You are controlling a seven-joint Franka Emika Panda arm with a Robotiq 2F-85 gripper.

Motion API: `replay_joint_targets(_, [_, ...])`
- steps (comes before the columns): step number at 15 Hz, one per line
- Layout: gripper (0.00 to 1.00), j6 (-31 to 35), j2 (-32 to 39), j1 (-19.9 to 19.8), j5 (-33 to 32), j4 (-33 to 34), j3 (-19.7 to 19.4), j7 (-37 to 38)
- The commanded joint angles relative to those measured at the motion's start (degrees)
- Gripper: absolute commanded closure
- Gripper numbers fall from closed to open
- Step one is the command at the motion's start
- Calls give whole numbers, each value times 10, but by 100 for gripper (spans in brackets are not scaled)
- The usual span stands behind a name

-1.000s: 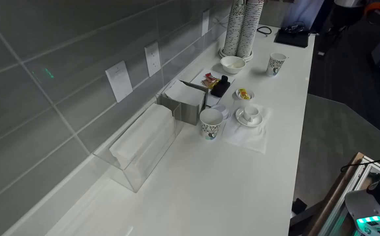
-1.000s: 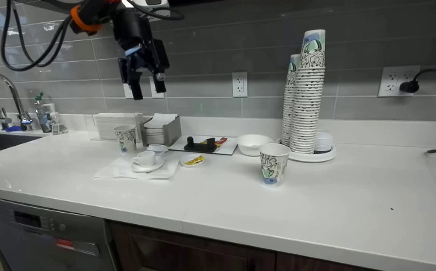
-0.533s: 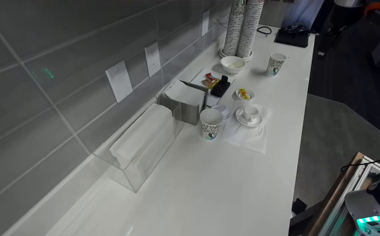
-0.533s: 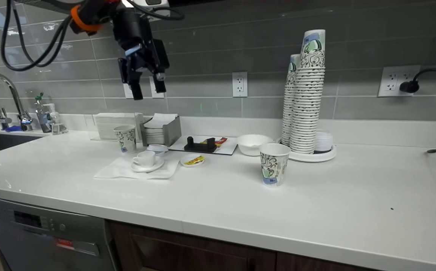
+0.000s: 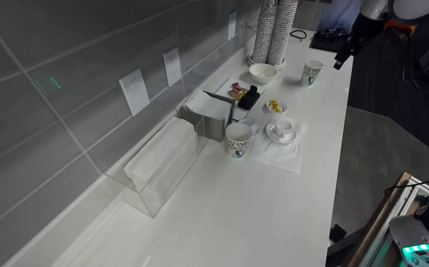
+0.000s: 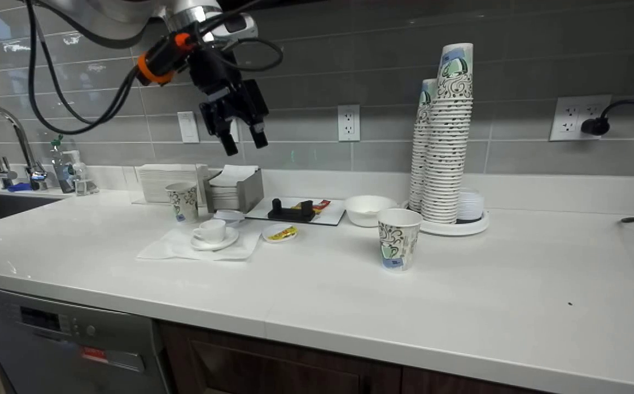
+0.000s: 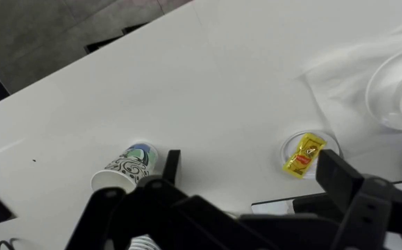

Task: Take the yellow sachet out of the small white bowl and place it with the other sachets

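The yellow sachet (image 5: 275, 106) lies in the small white bowl (image 5: 283, 108) on the counter, in both exterior views (image 6: 283, 233). In the wrist view the sachet (image 7: 304, 156) lies slanted across the bowl (image 7: 289, 148), one end over its rim, partly behind a finger. The other sachets (image 5: 237, 91), red, brownish and yellow, lie on a white tray (image 6: 328, 216) behind a black stand; they also show in an exterior view (image 6: 320, 207). My gripper (image 6: 246, 143) is open and empty, high above the counter; its fingers stand wide apart in the wrist view (image 7: 249, 155).
A paper cup (image 6: 398, 239) stands right of the bowl; a small cup on a saucer (image 6: 213, 234) and napkin stand left. Behind are a grey napkin holder (image 6: 250, 192), the black stand (image 6: 290, 210), a wider white bowl (image 6: 369, 210) and tall cup stacks (image 6: 442, 164).
The arm was still between the earlier frames. Now the gripper has moved further over the counter, to the right and slightly lower in an exterior view. The objects have not moved.
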Motion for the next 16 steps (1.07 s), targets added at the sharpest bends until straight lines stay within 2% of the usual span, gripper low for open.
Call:
replay_joint_targets(1, [0, 107, 44, 10, 60, -18, -9, 45])
replay_joint_targets(5, [0, 185, 98, 21, 149, -33, -6, 43])
replay_joint_targets(7, [0, 232, 127, 23, 173, -43, 1, 64])
replay_joint_targets(10, [0, 288, 173, 26, 190, -41, 5, 97])
replay_joint_targets(14, [0, 367, 243, 33, 169, -30, 11, 151])
replay_joint_targets(15, [0, 368, 256, 37, 179, -25, 13, 150])
replay_joint_targets(16, [0, 336, 259, 39, 220, -18, 23, 123])
